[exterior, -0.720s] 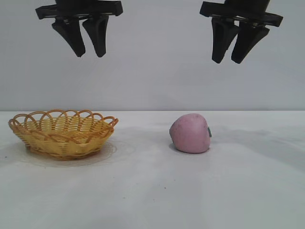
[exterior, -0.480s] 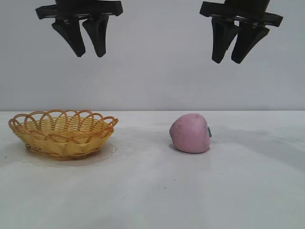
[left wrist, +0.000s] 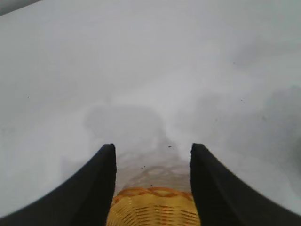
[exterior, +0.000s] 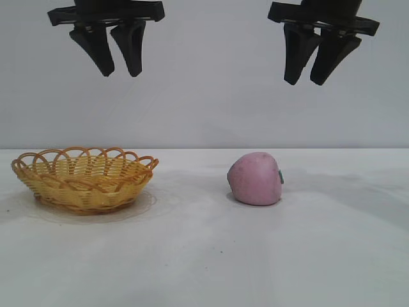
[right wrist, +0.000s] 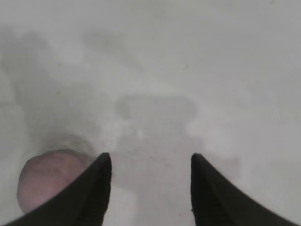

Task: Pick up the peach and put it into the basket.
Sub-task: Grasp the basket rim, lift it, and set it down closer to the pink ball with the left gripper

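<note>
A plain pale grey wall stands behind a white counter, whose matte surface shows faint smudges and soft shadows.

The peach lies on the counter right of the middle, on its side, well below the right pincer and a little to its left. That pincer hangs high near the top of the exterior view, pointing steeply downward, its two black tapering fingers standing partly apart with nothing between them. In the right wrist view the peach shows beside one dark finger, outside the gap, with only bare counter between the fingers.

The basket sits on the counter at the left, well apart from the peach. The left pincer hangs high above it, slightly toward its right side, also angled down, fingers partly spread and empty. The left wrist view shows the basket's rim between that pincer's two fingers, far below them.

The peach is a matte, pale pink, rounded lump with a slightly flattened base, faint speckles on its skin and a small green-grey stub on its right side. The basket is shallow and oval, woven of yellow strands, with an orange rim of open scalloped loops. The pincer fingers are smooth black wedges that narrow toward their tips.
</note>
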`<move>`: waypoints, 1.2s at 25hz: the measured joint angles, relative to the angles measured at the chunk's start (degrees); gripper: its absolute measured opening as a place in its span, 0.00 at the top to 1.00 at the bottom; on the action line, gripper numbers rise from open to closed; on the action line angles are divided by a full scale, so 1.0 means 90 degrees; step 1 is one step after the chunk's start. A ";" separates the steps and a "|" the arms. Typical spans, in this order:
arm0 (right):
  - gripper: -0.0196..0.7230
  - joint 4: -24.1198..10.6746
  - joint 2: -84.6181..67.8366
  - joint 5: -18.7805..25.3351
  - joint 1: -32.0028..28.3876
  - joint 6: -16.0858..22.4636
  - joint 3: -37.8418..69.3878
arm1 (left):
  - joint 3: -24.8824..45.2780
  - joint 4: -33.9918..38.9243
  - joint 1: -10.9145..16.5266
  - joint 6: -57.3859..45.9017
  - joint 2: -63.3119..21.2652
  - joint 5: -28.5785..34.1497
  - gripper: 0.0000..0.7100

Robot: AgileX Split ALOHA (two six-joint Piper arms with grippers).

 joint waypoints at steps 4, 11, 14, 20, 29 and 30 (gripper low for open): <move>0.54 0.0000 0.0000 0.0022 0.0000 0.0000 0.0000 | 0.0000 -0.1080 0.0851 0.1619 0.0076 0.0844 0.49; 0.54 0.0039 0.0000 0.0058 0.0000 0.0000 0.0000 | 0.0124 -0.1294 0.1161 0.2098 0.0720 0.1101 0.49; 0.54 0.0039 0.0000 0.0090 0.0000 0.0000 0.0000 | 0.0124 -0.1305 0.1161 0.2125 0.0923 0.1101 0.49; 0.54 0.0053 0.0000 0.0144 0.0000 0.0000 0.0000 | 0.0124 -0.1305 0.1161 0.2125 0.1333 0.1031 0.49; 0.54 0.0131 0.0000 0.0198 0.0000 0.0000 0.0000 | 0.0128 -0.1955 0.1161 0.1888 0.1381 0.0943 1.00; 0.54 0.0190 0.0000 0.0198 0.0000 0.0000 0.0000 | 0.0159 -0.2203 0.1161 0.1843 0.1263 0.0913 1.00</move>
